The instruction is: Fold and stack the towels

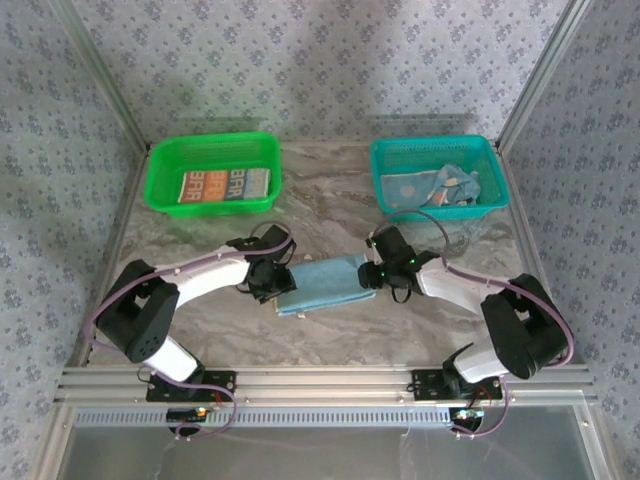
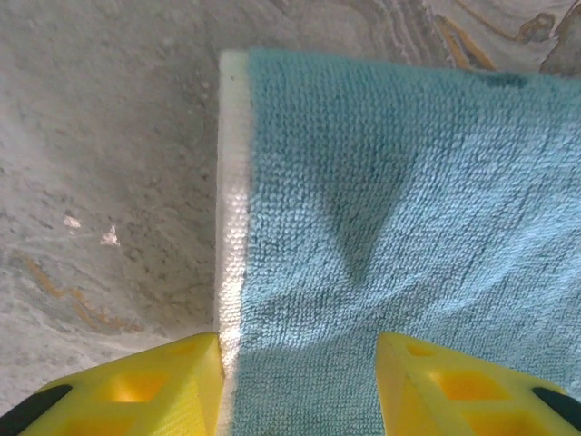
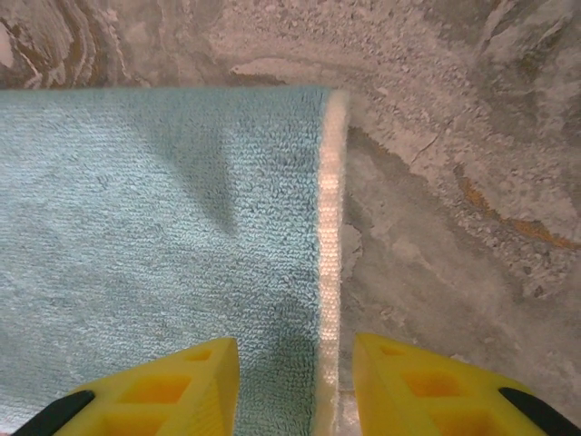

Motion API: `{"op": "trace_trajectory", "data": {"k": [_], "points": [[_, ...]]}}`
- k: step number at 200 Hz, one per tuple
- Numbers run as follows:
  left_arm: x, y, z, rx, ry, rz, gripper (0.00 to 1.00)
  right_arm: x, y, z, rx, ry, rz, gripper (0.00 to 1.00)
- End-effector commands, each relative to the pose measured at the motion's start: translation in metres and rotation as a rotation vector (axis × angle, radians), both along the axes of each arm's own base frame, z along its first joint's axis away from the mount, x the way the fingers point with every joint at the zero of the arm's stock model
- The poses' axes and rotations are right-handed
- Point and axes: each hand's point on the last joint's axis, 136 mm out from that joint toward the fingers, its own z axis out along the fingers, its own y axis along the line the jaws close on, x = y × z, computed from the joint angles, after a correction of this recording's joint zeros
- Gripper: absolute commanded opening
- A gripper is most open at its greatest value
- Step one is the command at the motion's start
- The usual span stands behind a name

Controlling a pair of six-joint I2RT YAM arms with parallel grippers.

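The light blue towel (image 1: 325,283) lies folded in a flat band at the middle of the surface (image 1: 330,205). The left pincer (image 1: 270,282) is at its 9 o'clock end and the right pincer (image 1: 374,272) at its 3 o'clock end. Both pincers stand parted to a middling width, each straddling a short edge with its white hem (image 2: 234,182). In the wrist views the cloth lies flat between the yellow fingers (image 2: 163,386), and neither pair looks pinched on it.

The main risk is a shallow bite. In each wrist view the hem runs close by one finger rather than mid-gap, so closing here could catch a mere sliver, or just the top layer (the layers cannot be counted from these views). A lift would then peel the fold open. Unequal holds at the two ends would skew the next fold, and a finger dragging across the pile could bunch the band.

The striped towel (image 1: 215,187) rests in the green basket (image 1: 212,142) at 11 o'clock. A crumpled towel (image 1: 440,188) sits in the teal basket (image 1: 432,142) at 1 o'clock. A sagging carry toward either basket might snag a rim.
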Motion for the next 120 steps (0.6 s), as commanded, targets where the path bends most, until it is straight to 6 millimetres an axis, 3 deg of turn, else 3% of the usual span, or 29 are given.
{"op": "trace_trajectory", "data": {"k": [1,54,120], "points": [[-0.004,0.009,0.000,0.062,0.024,0.053,0.47,0.003,0.001,0.012,0.031,-0.039,0.011,0.39],[-0.009,0.015,0.005,0.169,0.023,0.018,0.47,0.004,-0.003,0.014,0.059,-0.040,0.008,0.39],[-0.016,0.012,-0.022,0.181,0.075,-0.016,0.47,0.005,-0.002,0.014,0.068,-0.036,0.005,0.39]]}}
